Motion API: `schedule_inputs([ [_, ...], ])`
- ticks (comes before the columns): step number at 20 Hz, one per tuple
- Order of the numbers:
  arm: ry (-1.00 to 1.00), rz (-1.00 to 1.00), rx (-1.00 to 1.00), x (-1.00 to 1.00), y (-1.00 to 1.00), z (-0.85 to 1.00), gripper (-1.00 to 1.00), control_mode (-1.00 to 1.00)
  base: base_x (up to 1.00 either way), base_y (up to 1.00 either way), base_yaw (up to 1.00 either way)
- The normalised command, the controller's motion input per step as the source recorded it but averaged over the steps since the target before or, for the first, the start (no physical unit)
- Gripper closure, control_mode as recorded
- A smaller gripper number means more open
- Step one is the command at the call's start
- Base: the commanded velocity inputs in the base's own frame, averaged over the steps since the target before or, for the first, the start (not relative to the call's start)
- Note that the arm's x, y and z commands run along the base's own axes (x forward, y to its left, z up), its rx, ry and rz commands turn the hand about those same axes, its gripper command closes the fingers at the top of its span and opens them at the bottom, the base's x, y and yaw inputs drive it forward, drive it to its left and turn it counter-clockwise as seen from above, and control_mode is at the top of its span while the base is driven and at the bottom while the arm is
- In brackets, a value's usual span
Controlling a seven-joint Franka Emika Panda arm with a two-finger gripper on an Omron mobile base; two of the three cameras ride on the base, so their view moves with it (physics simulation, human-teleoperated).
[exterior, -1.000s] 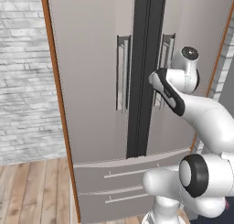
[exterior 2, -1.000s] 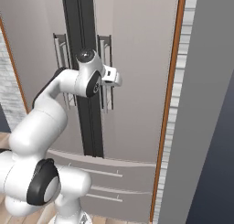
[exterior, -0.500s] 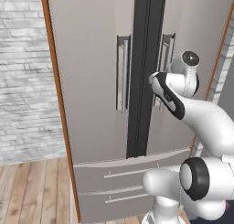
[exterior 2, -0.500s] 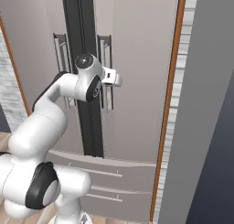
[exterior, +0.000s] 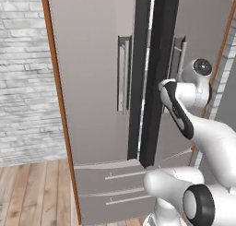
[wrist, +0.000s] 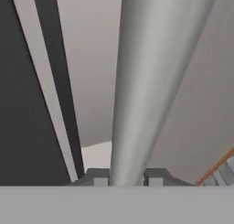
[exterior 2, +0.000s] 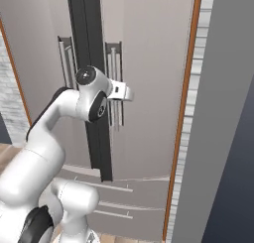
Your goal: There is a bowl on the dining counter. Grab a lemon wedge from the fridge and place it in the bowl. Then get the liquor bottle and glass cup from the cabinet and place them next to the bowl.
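Whitewashed brick wall and plank floor sit at the left of the left base view, beside the tall grey-beige two-door fridge [exterior: 92, 82] framed in reddish wood. From here I see the right door standing slightly ajar, a thin bright gap running down the middle, and my white arm reaching to the right door's long steel handle [exterior: 177, 63].

Switching to the right base view, the gripper [exterior 2: 121, 92] sits right on that vertical handle, at about mid-height of the door; the two drawers below look shut.

On the hand view, the handle's pale metal bar [wrist: 146, 81] rises straight out from between the two dark fingertips [wrist: 101, 177], which are pinched against its sides.

By my reckoning the job is at its very first step: the door needs pulling wide. Lemon wedge, bottle and cup are all yet to be fetched.
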Motion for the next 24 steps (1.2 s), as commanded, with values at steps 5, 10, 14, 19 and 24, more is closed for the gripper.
schedule_inputs([
  [5,-0.13,0.00,-0.04,-1.00,-0.43,0.27,1.00,-1.00,0.00,0.00,0.00],
  [10,-0.13,0.00,-0.06,-1.00,-0.43,0.32,1.00,-1.00,0.00,0.00,0.00],
  [14,-0.07,-0.01,-0.10,-0.87,-0.21,0.19,-1.00,-1.00,0.00,0.00,0.00],
  [19,-0.02,0.00,-0.19,-0.67,0.13,0.26,-1.00,-1.00,0.00,0.00,0.00],
  [24,-0.05,0.00,-0.25,-1.00,0.47,0.41,-1.00,-1.00,0.00,0.00,0.00],
])
